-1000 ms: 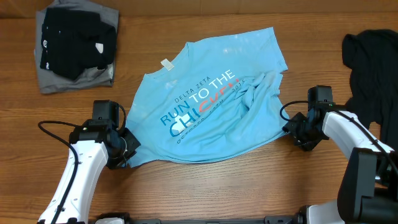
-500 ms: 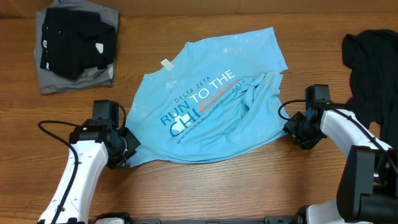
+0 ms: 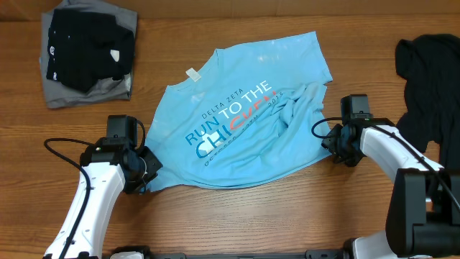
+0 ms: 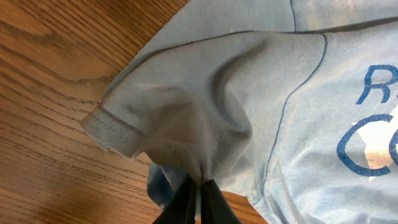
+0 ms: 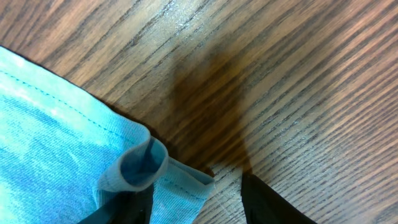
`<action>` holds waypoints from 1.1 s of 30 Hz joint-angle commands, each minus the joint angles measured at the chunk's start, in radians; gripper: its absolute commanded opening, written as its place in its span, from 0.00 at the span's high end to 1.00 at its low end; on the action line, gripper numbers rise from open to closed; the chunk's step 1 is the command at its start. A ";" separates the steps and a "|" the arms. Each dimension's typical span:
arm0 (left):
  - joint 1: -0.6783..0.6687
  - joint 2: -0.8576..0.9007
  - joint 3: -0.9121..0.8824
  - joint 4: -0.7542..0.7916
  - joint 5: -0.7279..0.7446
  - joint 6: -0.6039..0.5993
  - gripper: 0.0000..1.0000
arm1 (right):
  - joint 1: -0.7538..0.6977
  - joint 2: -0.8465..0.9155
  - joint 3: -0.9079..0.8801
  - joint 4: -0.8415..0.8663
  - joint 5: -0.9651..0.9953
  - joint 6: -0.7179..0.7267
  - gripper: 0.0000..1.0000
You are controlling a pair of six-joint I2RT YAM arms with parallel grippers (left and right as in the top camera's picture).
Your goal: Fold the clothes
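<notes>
While your left gripper (image 4: 198, 190) pinches the near-left sleeve of the T-shirt (image 3: 244, 122) mid-table, your right gripper (image 5: 196, 193) sits half open and empty at its right hem. Close there and you may catch only the curled edge, which slips.

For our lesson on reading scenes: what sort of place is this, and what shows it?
Probably a robotics workbench for laundry folding: left arm and right arm at a wooden table, light-blue T-shirt spread between them, folded black and grey garments stacked nearby.
</notes>
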 commanded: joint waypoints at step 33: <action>0.000 -0.019 0.066 -0.089 -0.001 0.030 0.96 | -0.092 0.116 0.072 -0.297 -0.105 0.053 0.96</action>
